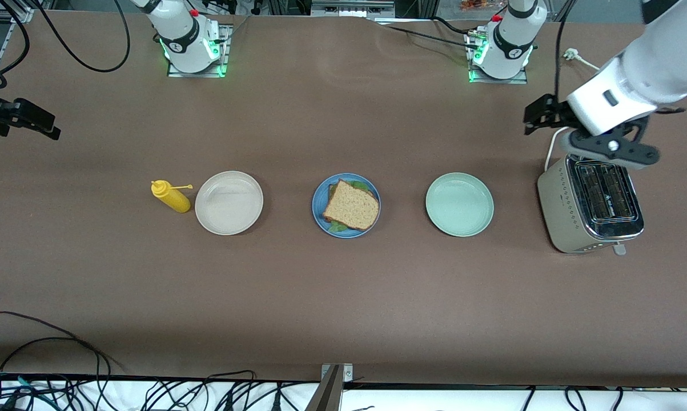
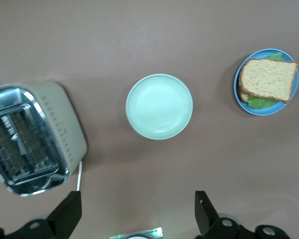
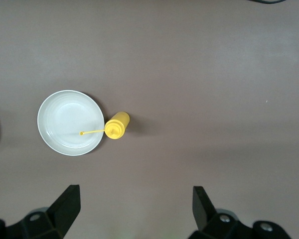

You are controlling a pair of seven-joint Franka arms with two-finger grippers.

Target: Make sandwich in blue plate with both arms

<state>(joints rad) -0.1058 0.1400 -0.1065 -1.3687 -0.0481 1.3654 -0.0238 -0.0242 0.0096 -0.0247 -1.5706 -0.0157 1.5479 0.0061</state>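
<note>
Left hand hangs above the bench at the left arm's end, just by the toaster, fingers spread apart and carrying nothing. Right hand is raised over the right arm's end of the bench, well apart from every item, its fingers likewise apart and empty. Right arm appears to be waiting clear of the work; left arm is still drawing away.

Sandwich sits on the blue plate at the middle of the row: a toasted slice on top, ruffled lettuce showing at the edges, a second slice beneath. It lies slightly askew but within the rim. Judged from this, the assembly is complete and nothing remains in hand.

Beige plate stands toward the right arm's end and the pale green plate toward the left arm's end; both are bare, consistent with ingredients having been drawn from them. Yellow squeeze bottle stands upright beside the beige plate, its nozzle cap strap pointing toward that plate. Toaster slots appear empty, its cord trailing off toward the left arm's base.

Hands held high and to the ends keep the finished plate unobstructed; risk of disturbance looks low.
</note>
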